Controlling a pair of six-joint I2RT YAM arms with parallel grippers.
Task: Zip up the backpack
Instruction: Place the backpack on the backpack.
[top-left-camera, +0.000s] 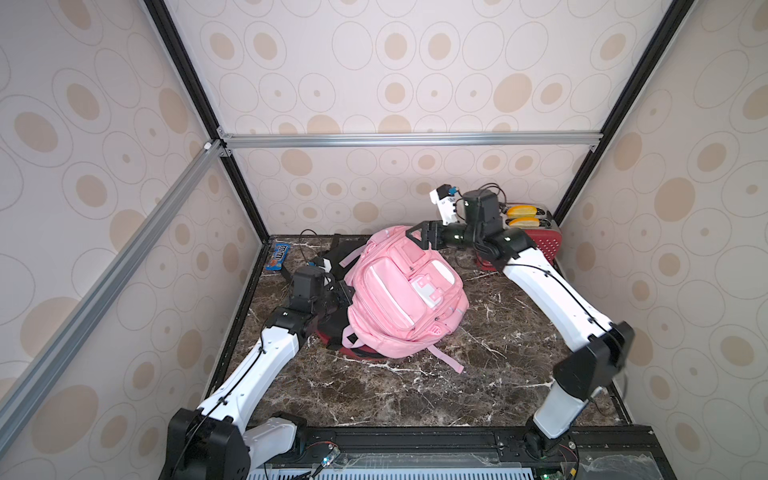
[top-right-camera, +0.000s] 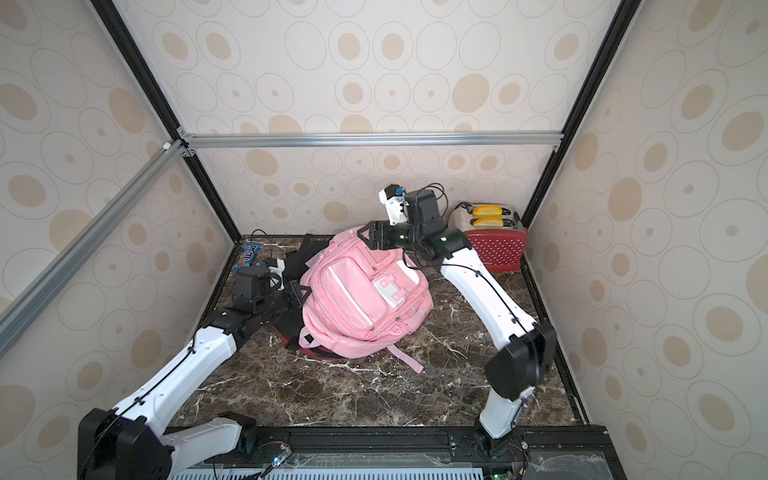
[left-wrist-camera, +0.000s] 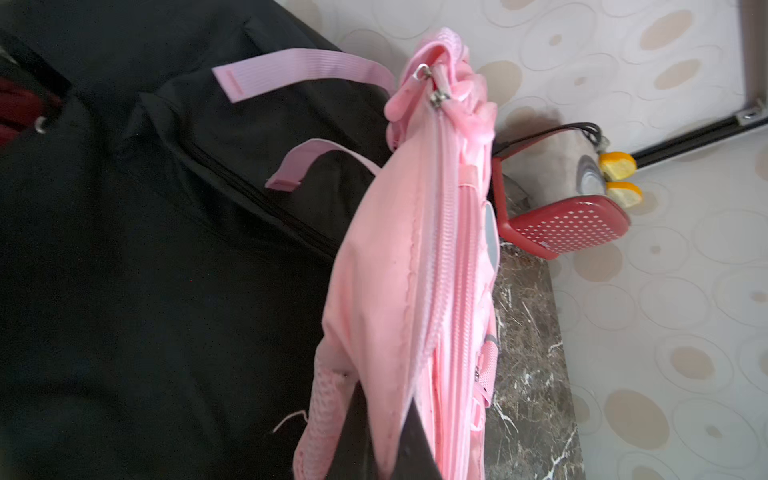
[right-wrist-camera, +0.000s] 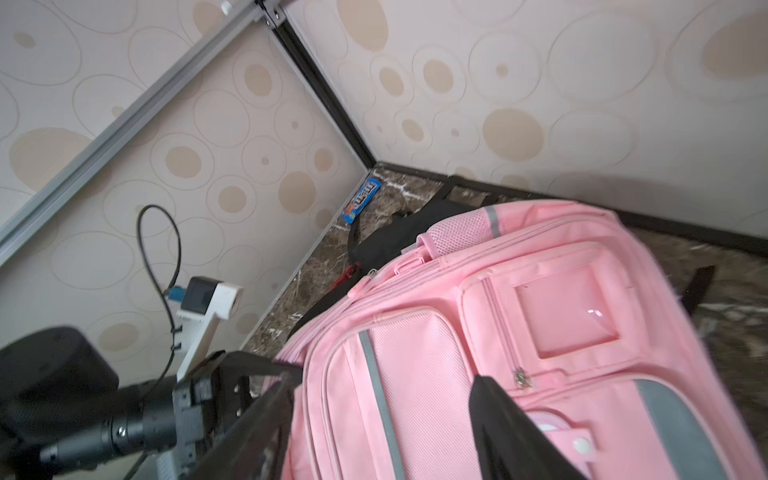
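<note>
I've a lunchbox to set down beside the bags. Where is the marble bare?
Widest bare marble: the front strip between the pink backpack and the front rail. Smaller patch: between that backpack and the right arm. Crowded: the back edge, with candy pack, black bag and toaster.

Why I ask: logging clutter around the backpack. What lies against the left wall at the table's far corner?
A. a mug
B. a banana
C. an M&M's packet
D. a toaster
C: the blue M&M's packet lies flat there, apart from the pink backpack; the red toaster stands at the opposite far corner.
</note>
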